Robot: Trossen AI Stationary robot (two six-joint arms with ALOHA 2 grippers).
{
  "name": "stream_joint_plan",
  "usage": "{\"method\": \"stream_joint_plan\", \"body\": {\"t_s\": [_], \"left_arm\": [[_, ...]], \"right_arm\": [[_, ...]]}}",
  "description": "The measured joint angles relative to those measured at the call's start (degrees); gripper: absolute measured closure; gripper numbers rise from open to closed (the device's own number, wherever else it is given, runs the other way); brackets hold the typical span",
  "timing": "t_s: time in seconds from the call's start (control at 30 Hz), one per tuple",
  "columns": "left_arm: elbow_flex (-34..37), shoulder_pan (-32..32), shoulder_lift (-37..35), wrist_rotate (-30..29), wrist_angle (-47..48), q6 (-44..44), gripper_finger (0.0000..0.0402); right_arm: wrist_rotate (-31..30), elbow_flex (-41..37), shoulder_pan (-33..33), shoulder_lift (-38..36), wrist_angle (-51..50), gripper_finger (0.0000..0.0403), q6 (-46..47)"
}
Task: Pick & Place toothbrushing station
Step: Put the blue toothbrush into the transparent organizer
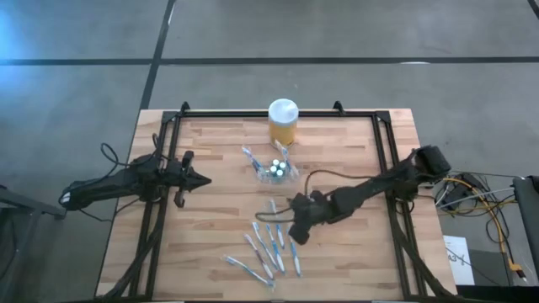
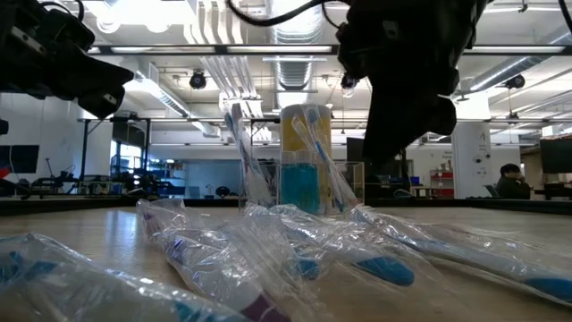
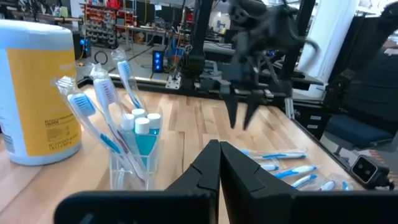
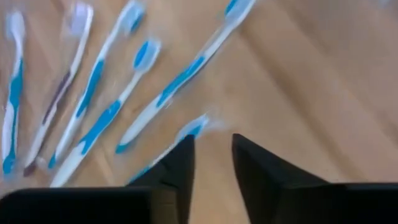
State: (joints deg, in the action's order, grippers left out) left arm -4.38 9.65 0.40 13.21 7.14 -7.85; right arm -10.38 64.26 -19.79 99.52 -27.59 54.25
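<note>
A small clear holder [image 1: 276, 171] stands upright on the table's middle, with a few blue-and-white toothbrushes and white-capped pieces [image 3: 143, 122] in it; it also shows in the left wrist view [image 3: 134, 158]. Several wrapped blue-and-white toothbrushes [image 1: 268, 246] lie flat on the wood nearer the front; they also show in the right wrist view [image 4: 99, 118]. My right gripper [image 1: 296, 234] is open and empty, pointing down above those loose toothbrushes [image 4: 211, 155]. My left gripper [image 1: 202, 179] is shut and empty, left of the holder.
A larger yellow jar with a white lid [image 1: 283, 122] stands behind the holder at the table's far edge. A black frame [image 1: 387, 160] borders the wooden top. Bare wood lies on the left and right of the toothbrushes.
</note>
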Motion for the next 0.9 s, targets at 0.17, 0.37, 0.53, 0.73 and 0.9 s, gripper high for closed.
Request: {"method": "stream_joint_plan", "body": {"t_s": [0.17,0.37,0.53,0.73,0.9], "left_arm": [[0.00,0.00,0.02,0.01,0.66,-2.71,0.0392],[0.00,0.00,0.16,0.04,0.97,-3.59,0.0392],[0.00,0.00,0.50,0.06,1.22,-4.29,0.0392],[0.00,-0.02,0.59,0.85,1.23,-5.24,0.0392],[0.00,-0.02,0.59,1.18,1.27,-5.67,0.0392]], "right_arm": [[1.45,7.99,-2.46,6.46,-6.07,0.0222,0.49],[1.43,13.12,-5.17,10.06,-12.37,0.0164,6.25],[1.38,13.55,-5.84,12.70,-12.30,0.0141,9.14],[1.19,14.37,-5.81,15.07,-11.28,0.0133,9.63],[-0.23,14.33,-5.80,15.64,-9.81,0.0133,9.44]]}}
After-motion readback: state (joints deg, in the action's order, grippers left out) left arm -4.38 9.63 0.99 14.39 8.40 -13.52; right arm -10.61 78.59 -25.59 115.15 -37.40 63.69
